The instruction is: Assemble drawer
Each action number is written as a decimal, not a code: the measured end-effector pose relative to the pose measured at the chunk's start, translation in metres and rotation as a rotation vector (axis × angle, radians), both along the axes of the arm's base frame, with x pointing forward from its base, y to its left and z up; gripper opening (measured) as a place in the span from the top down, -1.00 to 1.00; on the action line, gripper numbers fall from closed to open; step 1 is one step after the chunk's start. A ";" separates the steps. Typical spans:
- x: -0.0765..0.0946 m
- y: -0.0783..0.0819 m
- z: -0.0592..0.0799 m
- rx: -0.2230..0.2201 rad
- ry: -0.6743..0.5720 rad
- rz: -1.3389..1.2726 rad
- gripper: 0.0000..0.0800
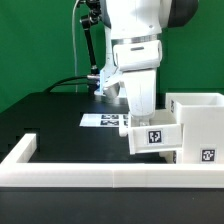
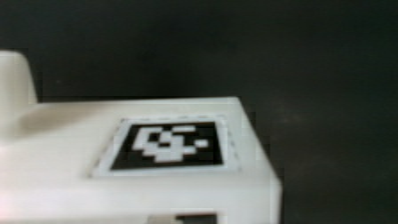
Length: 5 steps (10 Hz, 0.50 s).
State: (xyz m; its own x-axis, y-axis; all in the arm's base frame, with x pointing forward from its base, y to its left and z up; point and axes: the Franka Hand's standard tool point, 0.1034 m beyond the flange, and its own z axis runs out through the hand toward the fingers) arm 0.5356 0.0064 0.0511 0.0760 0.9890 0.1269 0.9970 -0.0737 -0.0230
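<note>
Pushing the small tagged box (image 1: pixel 152 137) into the white drawer frame (image 1: pixel 197 124) crooked could jam it against the frame's wall. The jaws are hidden behind the box, so I cannot tell whether they grip it.

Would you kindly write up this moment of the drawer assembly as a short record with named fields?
arm: white, low over the black table
pincer: hidden behind a small white box; open or shut cannot be told
small white box: bears a black-and-white tag, sits against the larger box
larger box: white, open-topped, at the exterior view's right, tagged
marker board: flat on the table behind the arm
white rail: runs along the table's near edge
</note>
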 end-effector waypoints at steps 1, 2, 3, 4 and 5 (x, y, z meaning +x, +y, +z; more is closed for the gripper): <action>0.000 0.000 0.000 -0.004 -0.005 0.026 0.89; 0.001 0.001 0.000 -0.005 -0.009 0.030 0.89; 0.001 0.003 0.001 -0.006 -0.014 0.035 0.89; 0.002 0.005 0.001 -0.006 -0.020 0.027 0.89; 0.002 0.007 0.002 -0.006 -0.020 0.016 0.89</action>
State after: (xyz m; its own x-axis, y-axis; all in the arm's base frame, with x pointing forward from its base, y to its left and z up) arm 0.5381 0.0129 0.0527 0.0575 0.9909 0.1220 0.9983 -0.0576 -0.0027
